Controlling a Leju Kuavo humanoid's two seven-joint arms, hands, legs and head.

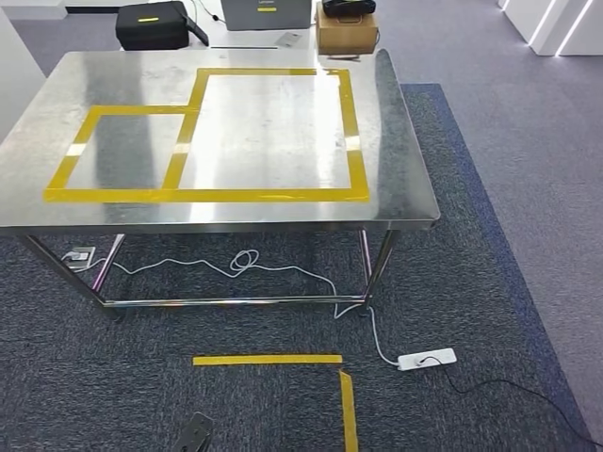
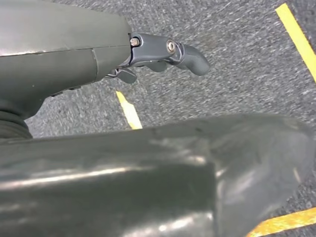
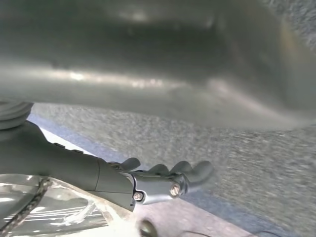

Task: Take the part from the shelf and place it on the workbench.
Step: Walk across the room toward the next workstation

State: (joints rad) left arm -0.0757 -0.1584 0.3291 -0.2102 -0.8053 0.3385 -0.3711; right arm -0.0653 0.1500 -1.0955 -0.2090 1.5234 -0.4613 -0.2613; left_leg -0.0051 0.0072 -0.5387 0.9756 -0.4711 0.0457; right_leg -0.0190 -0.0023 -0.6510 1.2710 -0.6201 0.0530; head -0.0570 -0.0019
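Workbench (image 1: 399, 179): bare steel marked with yellow tape (image 1: 206, 195); far edge in view.
Left hand (image 2: 164, 54): fingers spread, nothing held.
Right hand (image 3: 168, 180): a clear bag (image 3: 56, 207), blurred, seen pressed beneath; grip cannot be told.

White power strip (image 1: 427, 360) on carpet, perhaps plugged.
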